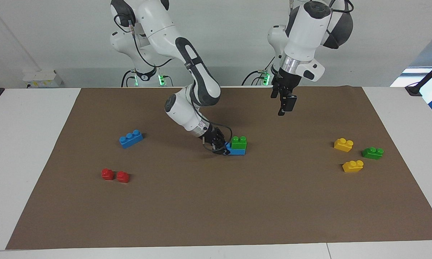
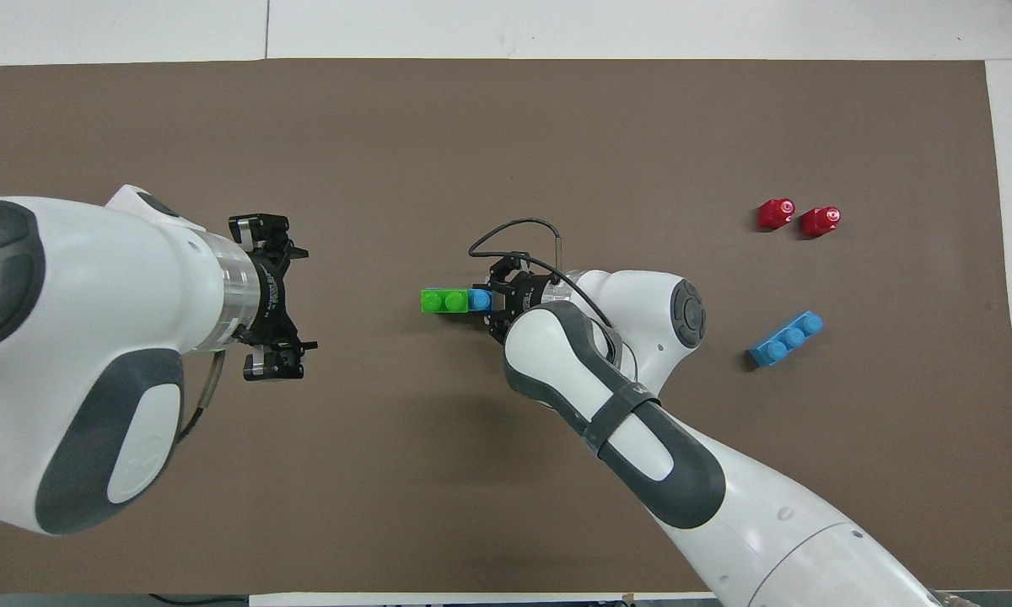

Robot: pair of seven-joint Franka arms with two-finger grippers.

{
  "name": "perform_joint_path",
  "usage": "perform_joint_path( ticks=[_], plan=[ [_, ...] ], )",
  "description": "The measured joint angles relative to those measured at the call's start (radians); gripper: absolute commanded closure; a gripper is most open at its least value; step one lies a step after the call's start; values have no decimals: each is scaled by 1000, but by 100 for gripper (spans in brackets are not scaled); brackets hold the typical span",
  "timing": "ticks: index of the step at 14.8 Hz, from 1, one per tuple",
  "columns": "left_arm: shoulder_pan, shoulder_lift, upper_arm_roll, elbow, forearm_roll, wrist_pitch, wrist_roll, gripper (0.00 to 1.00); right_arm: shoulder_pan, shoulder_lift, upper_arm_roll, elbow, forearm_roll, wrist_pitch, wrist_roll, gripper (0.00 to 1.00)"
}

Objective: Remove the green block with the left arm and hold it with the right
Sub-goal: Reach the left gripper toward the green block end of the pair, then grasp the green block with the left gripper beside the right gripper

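Note:
A green block (image 1: 239,142) sits stacked on a blue brick (image 1: 237,151) in the middle of the brown mat; the stack also shows in the overhead view, the green block (image 2: 444,301) covering most of the blue brick (image 2: 479,300). My right gripper (image 1: 223,148) is down at mat level, its fingers closed on the uncovered end of the blue brick, and shows in the overhead view (image 2: 491,302). My left gripper (image 1: 286,104) is open and empty, raised in the air over the mat toward the left arm's end from the stack, and shows in the overhead view (image 2: 270,295).
A second green block (image 1: 372,153) lies with two yellow bricks (image 1: 343,144) (image 1: 352,166) toward the left arm's end; the left arm hides them from above. A loose blue three-stud brick (image 1: 131,139) and two red pieces (image 1: 107,174) (image 1: 122,176) lie toward the right arm's end.

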Motion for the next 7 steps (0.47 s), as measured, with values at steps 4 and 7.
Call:
perform_joint_path(
  ticks=[4, 7],
  plan=[
    [-56, 12, -2, -89, 0, 134, -43, 0, 0, 0, 0, -1, 8, 4, -20, 100],
    [-81, 34, -3, -140, 0, 239, -47, 0, 0, 0, 0, -2, 14, 4, -21, 100]
  ],
)
